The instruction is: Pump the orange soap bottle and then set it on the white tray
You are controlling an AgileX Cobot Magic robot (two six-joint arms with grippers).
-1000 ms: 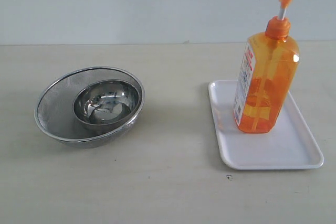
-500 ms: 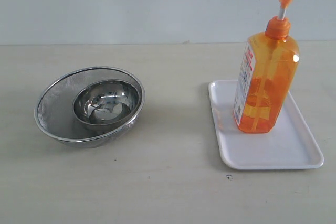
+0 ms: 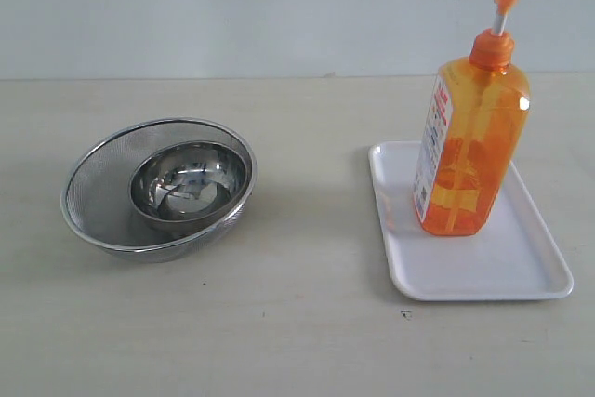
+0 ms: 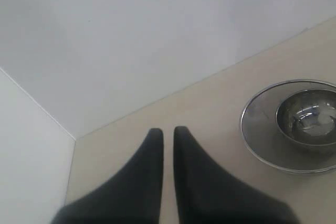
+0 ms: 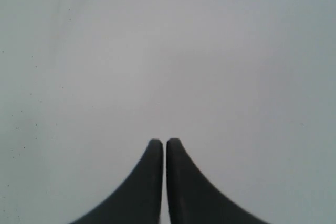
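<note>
Orange soap bottle [image 3: 469,160] stands upright on your white tray [image 3: 521,271], its white-and-red label [image 3: 431,146] too small to read. Your left gripper [image 4: 168,132] and right gripper [image 5: 165,142] are both pressed together on nothing, well apart from the bottle.

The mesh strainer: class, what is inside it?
A round steel bowl sits inside the mesh strainer. The strainer's bottom under the bowl is covered, so unseen.

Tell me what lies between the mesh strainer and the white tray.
Nothing: the exterior view shows only bare tabletop between the mesh strainer and the white tray.
</note>
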